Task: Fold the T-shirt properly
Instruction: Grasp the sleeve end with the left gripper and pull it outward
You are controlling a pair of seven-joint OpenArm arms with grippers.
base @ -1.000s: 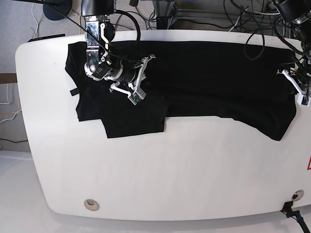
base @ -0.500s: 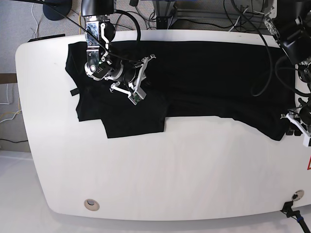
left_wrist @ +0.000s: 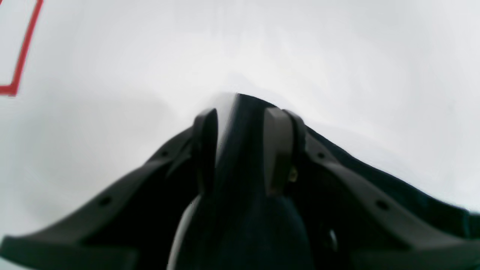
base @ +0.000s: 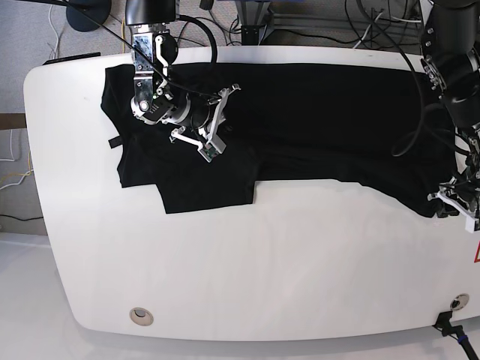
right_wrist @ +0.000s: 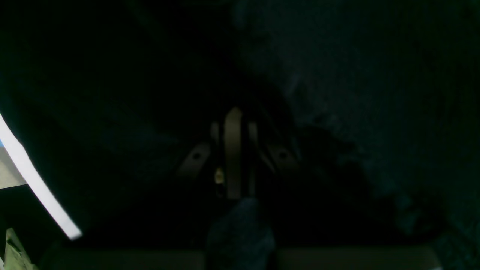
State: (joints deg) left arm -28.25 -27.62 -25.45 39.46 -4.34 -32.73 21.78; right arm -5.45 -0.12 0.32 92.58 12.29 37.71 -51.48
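The black T-shirt (base: 322, 127) lies spread across the back half of the white table (base: 262, 262), one folded part reaching forward at the left. My left gripper (base: 448, 204) sits at the shirt's near right corner. In the left wrist view its fingers (left_wrist: 205, 146) stand apart, open, with that corner of the T-shirt (left_wrist: 240, 176) lying loose between them (left_wrist: 240, 116). My right gripper (base: 219, 124) rests on the shirt's left part. In the dark right wrist view its fingers (right_wrist: 233, 150) are shut over the T-shirt (right_wrist: 375, 75). I cannot tell whether they pinch cloth.
A small black tab (base: 114, 142) sticks out from the shirt's left edge. A red marking (base: 477, 251) lies by the table's right edge, also seen as a red marking (left_wrist: 22, 48) in the left wrist view. A round hole (base: 140, 316) sits front left. Cables hang behind the table.
My left gripper has moved forward along the shirt's right edge to its near corner, and its jaws have widened. The right arm has not moved.
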